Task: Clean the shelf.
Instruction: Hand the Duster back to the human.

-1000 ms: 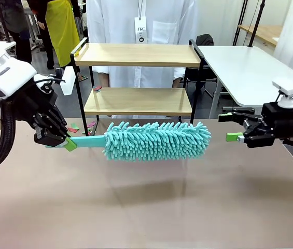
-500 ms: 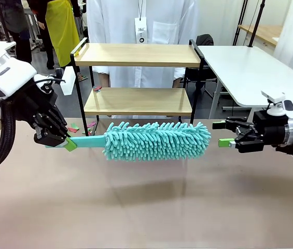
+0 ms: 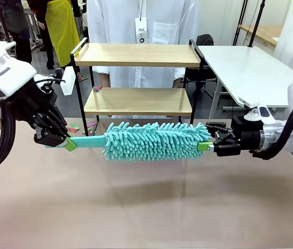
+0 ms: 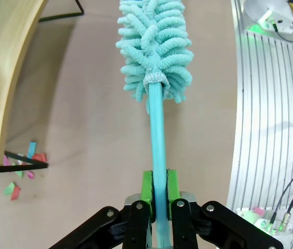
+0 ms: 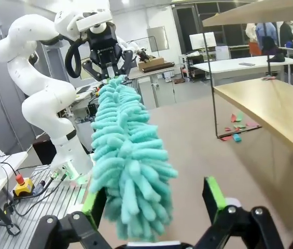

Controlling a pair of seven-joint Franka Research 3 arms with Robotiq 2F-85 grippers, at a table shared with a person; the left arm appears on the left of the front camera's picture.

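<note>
The shelf, two light wood boards in a black frame, stands at the far side of the tan tabletop; its boards also show in the right wrist view and the left wrist view. A fluffy teal duster hangs level in front of it, above the table. My left gripper is shut on the duster's flat teal handle. My right gripper is open, its two fingers standing either side of the duster's fluffy tip, the right one clear of the fluff.
A person in a white coat stands behind the shelf. Small coloured scraps lie on the tabletop by the shelf's left leg. A white table stands at the back right. The near half of the tan tabletop is bare.
My right gripper has moved left, from well clear of the duster to around its tip, staying open. The left arm and the duster have not moved.
</note>
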